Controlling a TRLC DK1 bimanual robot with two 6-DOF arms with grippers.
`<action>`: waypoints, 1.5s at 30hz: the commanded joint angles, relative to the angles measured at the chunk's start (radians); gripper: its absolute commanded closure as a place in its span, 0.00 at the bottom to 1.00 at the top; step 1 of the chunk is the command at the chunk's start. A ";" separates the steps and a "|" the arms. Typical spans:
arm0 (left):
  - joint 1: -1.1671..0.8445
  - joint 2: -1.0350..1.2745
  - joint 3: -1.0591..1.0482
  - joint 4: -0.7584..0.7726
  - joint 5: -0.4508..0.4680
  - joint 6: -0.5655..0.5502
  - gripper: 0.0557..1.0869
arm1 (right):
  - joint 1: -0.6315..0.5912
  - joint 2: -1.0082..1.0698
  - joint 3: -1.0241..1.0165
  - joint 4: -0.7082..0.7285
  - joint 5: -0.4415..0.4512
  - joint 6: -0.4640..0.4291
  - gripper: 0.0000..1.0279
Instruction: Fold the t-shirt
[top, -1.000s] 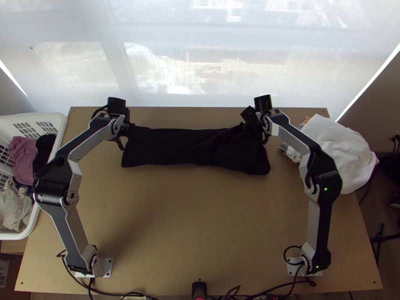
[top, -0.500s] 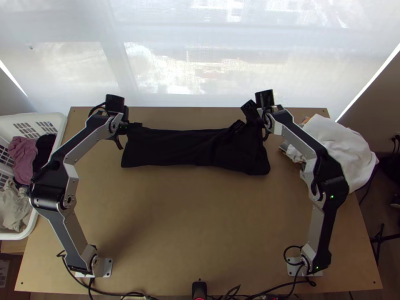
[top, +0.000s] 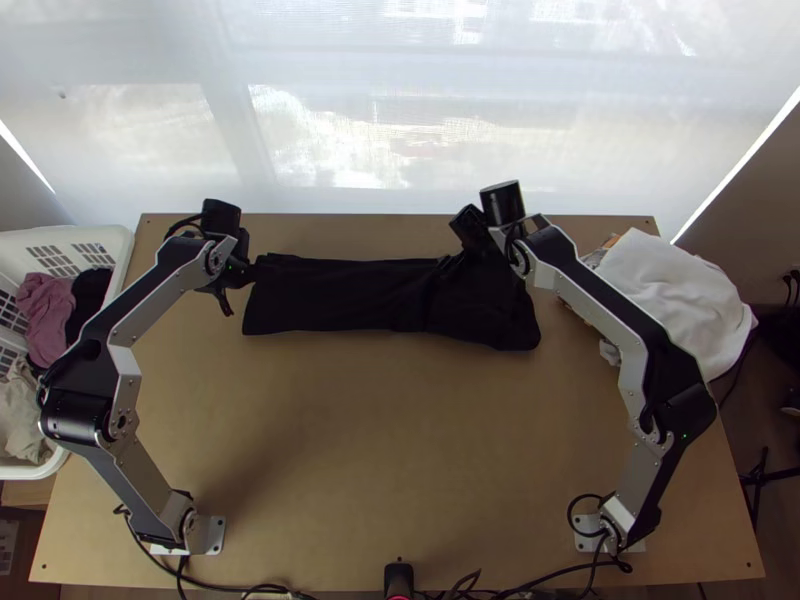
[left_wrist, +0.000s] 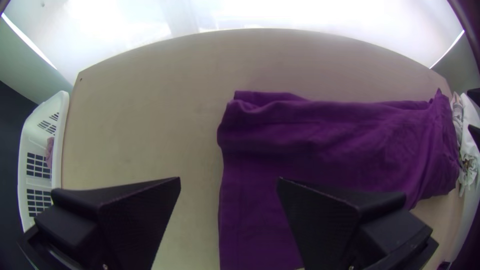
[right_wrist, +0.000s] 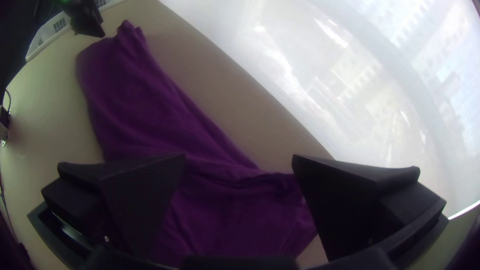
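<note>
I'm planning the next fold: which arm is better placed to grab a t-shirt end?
Probably left: the left gripper hangs open at one end of the t-shirt; the right gripper, also open, is inward of the other end.

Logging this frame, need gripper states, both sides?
Left gripper: open, nothing held.
Right gripper: open, nothing held, above the t-shirt.

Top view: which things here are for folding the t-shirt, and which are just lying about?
For the job:
- dark t-shirt, lying in a long strip
- left claw, open
- right claw, open

Just lying about:
- white basket at the left, with clothes inside
- white cloth, heaped at the right
</note>
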 joint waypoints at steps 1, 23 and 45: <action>-0.017 -0.003 -0.049 0.004 0.009 -0.017 0.09 | 0.085 -0.029 -0.112 -0.015 0.001 -0.006 0.04; -0.028 0.148 0.040 0.017 0.015 -0.044 0.09 | 0.090 0.125 -0.179 0.041 0.004 -0.012 0.04; -0.057 0.166 0.120 -0.065 0.092 -0.067 0.97 | 0.061 0.172 -0.188 0.046 0.008 -0.015 0.04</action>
